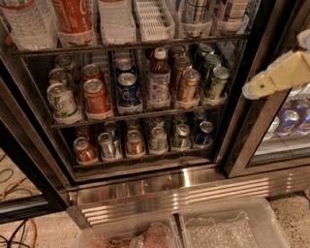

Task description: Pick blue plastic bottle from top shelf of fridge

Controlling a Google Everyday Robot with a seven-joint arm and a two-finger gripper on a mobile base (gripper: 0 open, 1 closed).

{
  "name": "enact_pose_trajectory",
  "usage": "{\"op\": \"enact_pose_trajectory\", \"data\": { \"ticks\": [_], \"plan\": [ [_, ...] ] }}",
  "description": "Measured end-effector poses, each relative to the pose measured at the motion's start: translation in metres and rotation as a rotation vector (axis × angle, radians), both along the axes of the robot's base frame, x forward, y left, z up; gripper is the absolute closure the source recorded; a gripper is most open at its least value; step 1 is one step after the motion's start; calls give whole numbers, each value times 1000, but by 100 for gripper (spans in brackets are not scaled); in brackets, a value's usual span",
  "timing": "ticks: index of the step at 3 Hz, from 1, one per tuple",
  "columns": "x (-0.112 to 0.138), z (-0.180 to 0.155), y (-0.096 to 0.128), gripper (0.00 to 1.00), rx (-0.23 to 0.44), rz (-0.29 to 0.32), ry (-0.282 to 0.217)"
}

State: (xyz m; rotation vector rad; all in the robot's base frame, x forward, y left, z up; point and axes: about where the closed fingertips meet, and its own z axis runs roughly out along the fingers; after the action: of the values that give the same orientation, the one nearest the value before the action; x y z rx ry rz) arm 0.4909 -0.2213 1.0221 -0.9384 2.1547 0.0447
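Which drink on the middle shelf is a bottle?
The small brown bottle with a white cap; the drinks around it are metal cans. The robot's beige hand is off right, by the door frame.

Soda cans (96, 96) on lower racks (145, 113), two clear plastic bins (261, 215) below.

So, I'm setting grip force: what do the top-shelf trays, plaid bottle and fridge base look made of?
Trays: white slotted plastic, matte.
Plaid bottle: likely plastic, under a printed label.
Fridge base: ribbed, reflective metal, probably steel.
Gripper, over the door frame: cream, matte, plastic-looking.
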Motion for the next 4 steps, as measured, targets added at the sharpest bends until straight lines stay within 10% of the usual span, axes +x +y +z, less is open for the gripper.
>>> {"op": "enact_pose_trajectory", "data": {
  "ticks": [1, 4],
  "plan": [
    [22, 22, 1, 0, 71, -79, -87],
    [36, 37, 17, 0, 112, -46, -143]
  ]
}}
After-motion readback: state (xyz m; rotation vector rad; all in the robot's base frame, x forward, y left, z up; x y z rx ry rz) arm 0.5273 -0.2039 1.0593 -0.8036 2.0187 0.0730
